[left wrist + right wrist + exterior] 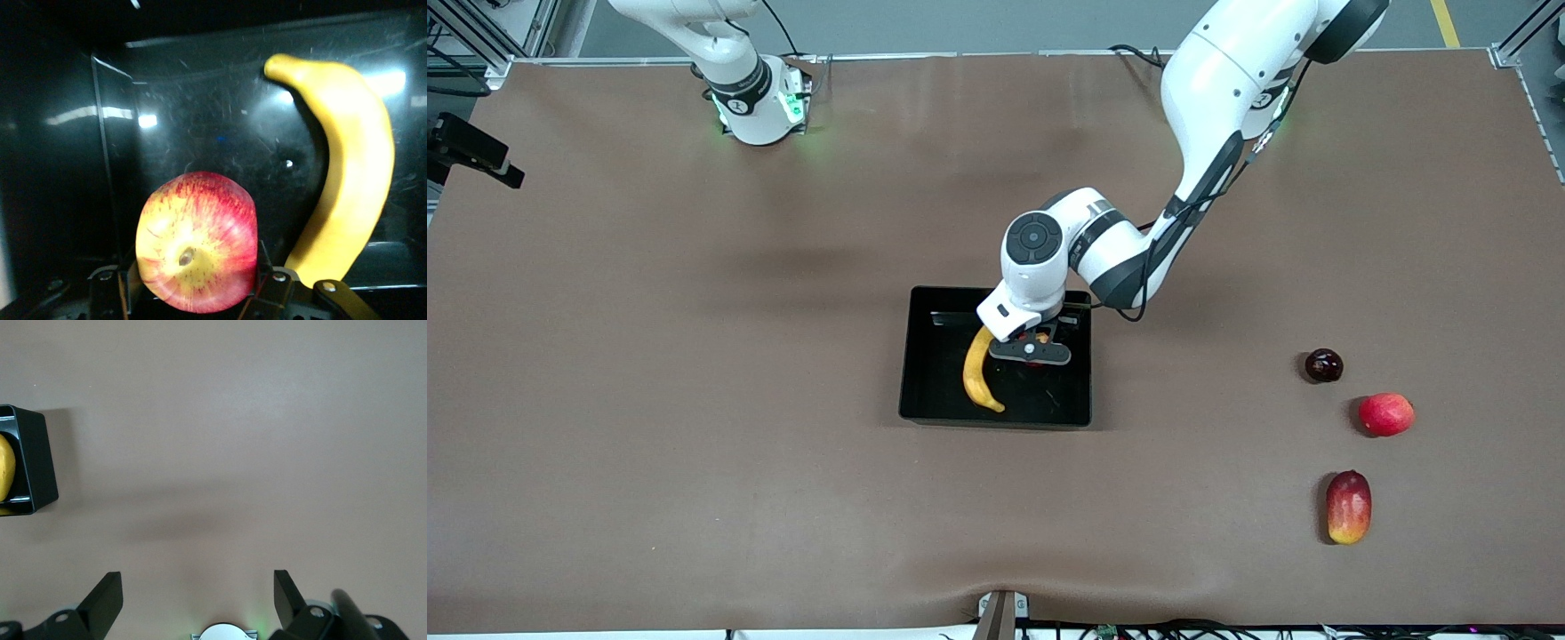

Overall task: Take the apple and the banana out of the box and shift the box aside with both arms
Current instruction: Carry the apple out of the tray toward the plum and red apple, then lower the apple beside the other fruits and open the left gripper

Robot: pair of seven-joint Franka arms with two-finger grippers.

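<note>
Left wrist view has the left claw [193,283] clamped on the small round red apple with yellowish streaks [196,251], sitting low inside the shallow rectangular black plastic tray [925,356], probably just off its floor. Long curved yellow banana [977,372] lies in the tray beside it. Tray's mid-worktop [694,444]. Right claw [197,597] waits spread open over bare worktop near the arms' edge. Dark round fruit [1323,365], plain red fruit [1385,414] and oblong red-yellow mango [1348,507] sit toward the left arm's end.

A robotics lab: two arm bases bolted to a brown-covered table [694,356], aluminium framing around.
</note>
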